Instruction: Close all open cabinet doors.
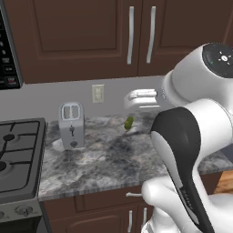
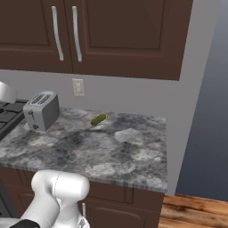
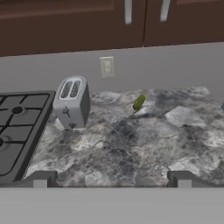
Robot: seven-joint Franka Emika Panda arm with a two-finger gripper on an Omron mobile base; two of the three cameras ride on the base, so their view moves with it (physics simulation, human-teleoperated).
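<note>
Two tall dark-brown cabinet doors hang above the counter, the left one (image 1: pixel 77 36) and the right one (image 1: pixel 182 27). Their long silver bar handles (image 1: pixel 131 34) stand side by side at the middle seam. Both doors lie flush with the cabinet front, also in the right base view (image 2: pixel 129 31) and along the top of the hand view (image 3: pixel 65 22). My gripper (image 3: pixel 111 179) hovers over the counter below the doors, open with nothing between its fingertips (image 3: pixel 40 179). Its white hand (image 1: pixel 142 98) shows in front of the back wall.
A silver toaster (image 1: pixel 71 124) stands on the granite counter (image 1: pixel 109 164) beside a gas stove (image 1: pixel 16 154). A small green vegetable (image 1: pixel 129 122) lies near the back wall to the right of a wall outlet (image 1: pixel 97 93). A microwave panel (image 1: pixel 5 50) is at upper left. The counter ends at a grey wall (image 2: pixel 196 89) on the right.
</note>
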